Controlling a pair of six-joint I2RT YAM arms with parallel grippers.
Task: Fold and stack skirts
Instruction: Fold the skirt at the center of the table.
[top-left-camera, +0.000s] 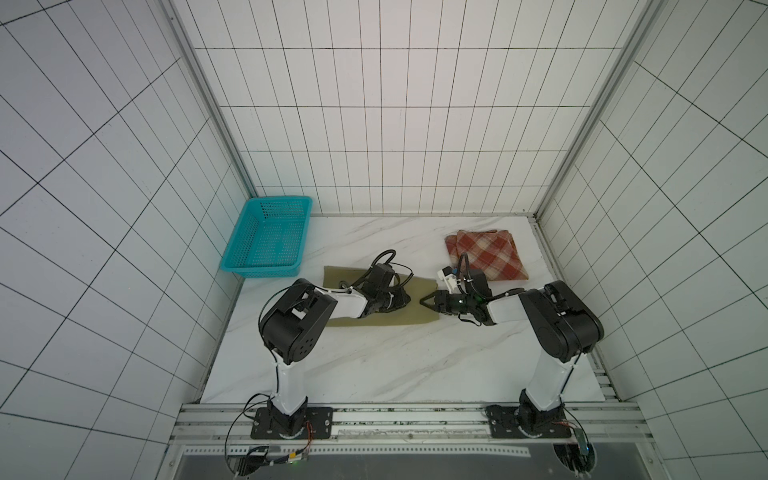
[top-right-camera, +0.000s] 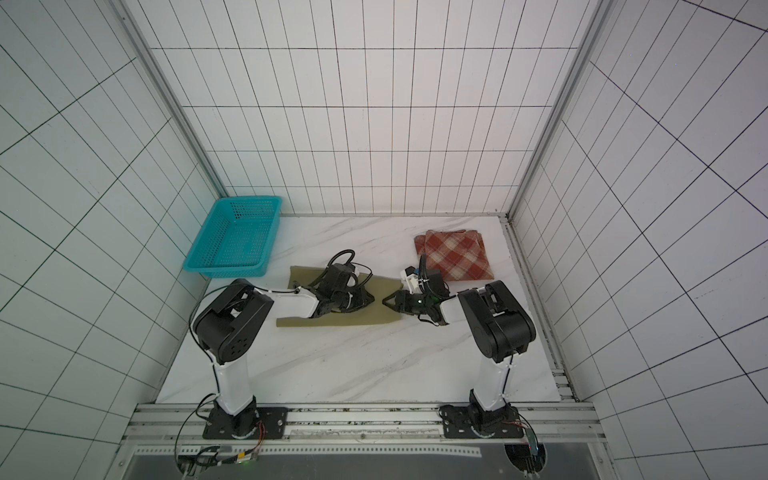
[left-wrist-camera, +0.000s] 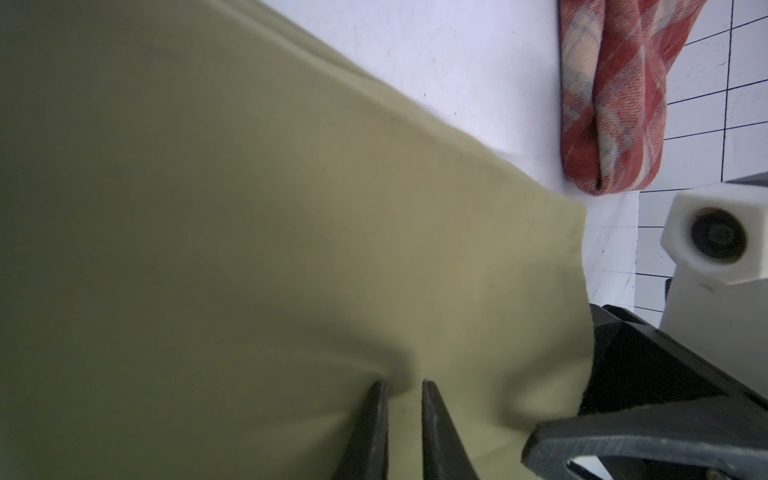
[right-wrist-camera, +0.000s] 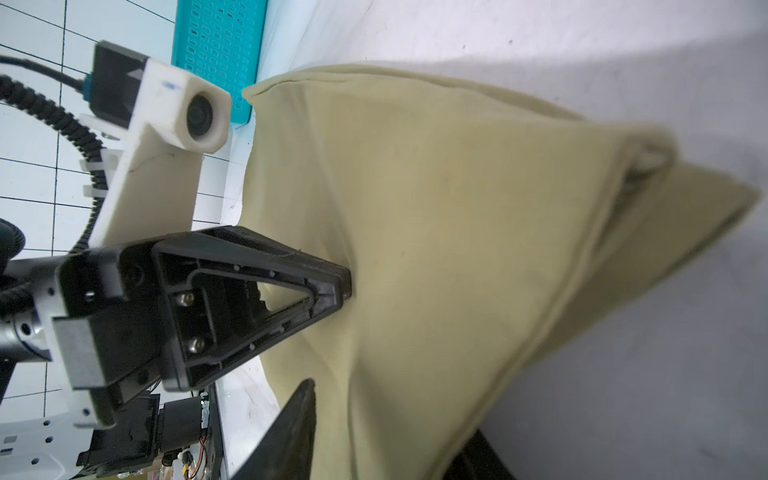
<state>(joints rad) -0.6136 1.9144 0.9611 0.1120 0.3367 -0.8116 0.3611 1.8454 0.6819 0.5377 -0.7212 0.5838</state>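
Observation:
The olive-khaki skirt (top-left-camera: 390, 320) (top-right-camera: 365, 320) lies flat in the middle of the table. My left gripper (top-left-camera: 408, 300) (left-wrist-camera: 402, 388) is slightly open at a small ridge of it near the skirt's right part. My right gripper (top-left-camera: 422, 300) (right-wrist-camera: 392, 415) faces it from the right, with its jaws apart astride the skirt's right edge. One of its fingers (right-wrist-camera: 305, 399) shows on top and the other is hidden under the raised cloth. The rust-red and cream plaid skirt (top-left-camera: 486, 254) (top-right-camera: 455, 257) lies folded at the back right.
A teal perforated basket (top-left-camera: 259, 272) (top-right-camera: 226, 270) stands at the table's back left corner, close to the olive skirt's far left corner. Tiled walls close in the table on three sides. Both arm bases stand on a metal rail at the front edge.

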